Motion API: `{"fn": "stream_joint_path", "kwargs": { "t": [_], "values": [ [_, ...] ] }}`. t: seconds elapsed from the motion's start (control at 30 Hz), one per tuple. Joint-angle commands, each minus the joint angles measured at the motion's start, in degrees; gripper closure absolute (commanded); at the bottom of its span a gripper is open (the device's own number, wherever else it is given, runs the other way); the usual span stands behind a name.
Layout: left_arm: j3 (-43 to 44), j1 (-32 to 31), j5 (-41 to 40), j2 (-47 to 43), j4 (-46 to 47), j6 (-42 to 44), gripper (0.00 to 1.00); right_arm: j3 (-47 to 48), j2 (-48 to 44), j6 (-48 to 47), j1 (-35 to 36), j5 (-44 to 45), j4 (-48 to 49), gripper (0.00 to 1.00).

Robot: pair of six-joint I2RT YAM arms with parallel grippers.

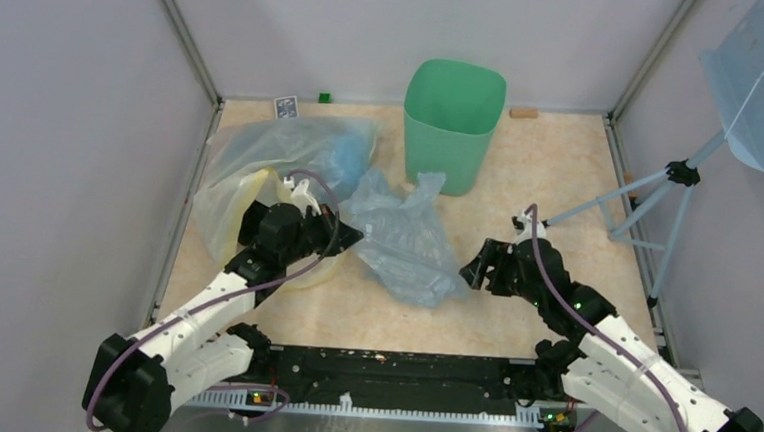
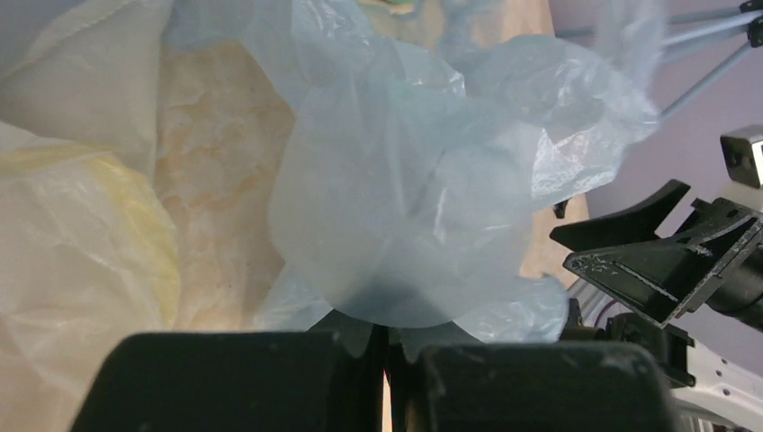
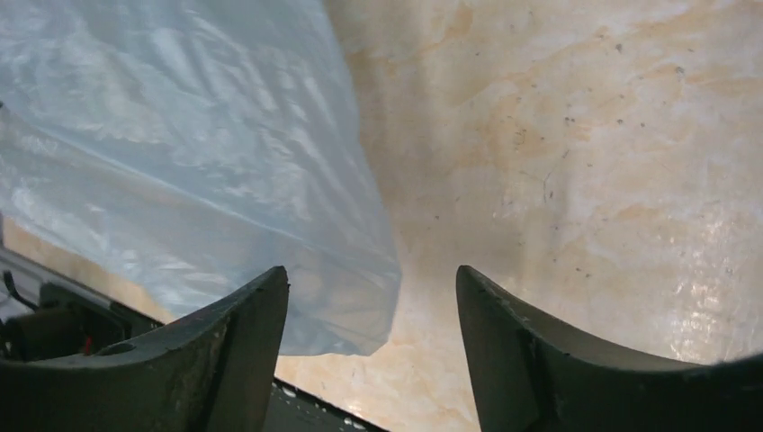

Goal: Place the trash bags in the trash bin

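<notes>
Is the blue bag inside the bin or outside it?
Outside: the blue bag hangs from the left gripper above the table, in front of the upright bin.

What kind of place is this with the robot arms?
Most likely a robot lab test booth, not a home: two arms bolted to a table, plain grey walls boxing it in, and a tripod standing at the side.
</notes>
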Motion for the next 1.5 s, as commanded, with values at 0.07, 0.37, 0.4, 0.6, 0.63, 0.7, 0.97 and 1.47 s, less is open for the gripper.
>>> {"fn": "stream_joint_path", "kwargs": {
  "t": [0.07,0.37,0.4,0.6,0.63,0.7,0.97,1.47],
  "values": [
    [-0.6,0.1,6.3,5.3,9.7,-3.3,1.0,7.9,3.8,-10.6,-0.3,-11.7,1.1,0.24],
    [4.4,-2.9,6.9,13.5,13.2,-4.7,0.99,7.0,7.3,-14.7,1.7,-20.8,3.1,0.25],
    [5.4,-3.4,7.2,14.5,12.9,-4.3,0.99,6.7,8.1,-14.8,2.1,-21.4,3.8,0.26],
    [8.8,-4.2,7.3,18.4,12.8,-3.3,0.97,4.9,12.6,-15.3,5.8,-21.7,6.6,0.32],
    [9.5,-4.2,7.5,18.8,13.0,-3.1,0.97,4.7,13.0,-14.9,6.5,-21.8,7.0,0.34],
    [11.0,-4.3,8.6,20.8,14.1,-2.4,0.98,3.9,13.5,-13.9,8.4,-21.9,8.1,0.37],
    [26.4,-6.4,18.8,35.5,8.6,9.1,0.99,2.6,15.0,-7.3,24.3,-19.0,21.7,0.32],
    [53.2,-8.6,23.2,45.2,-30.0,40.7,0.9,22.3,6.3,-15.6,25.2,15.2,-6.8,0.26]
  ]
}}
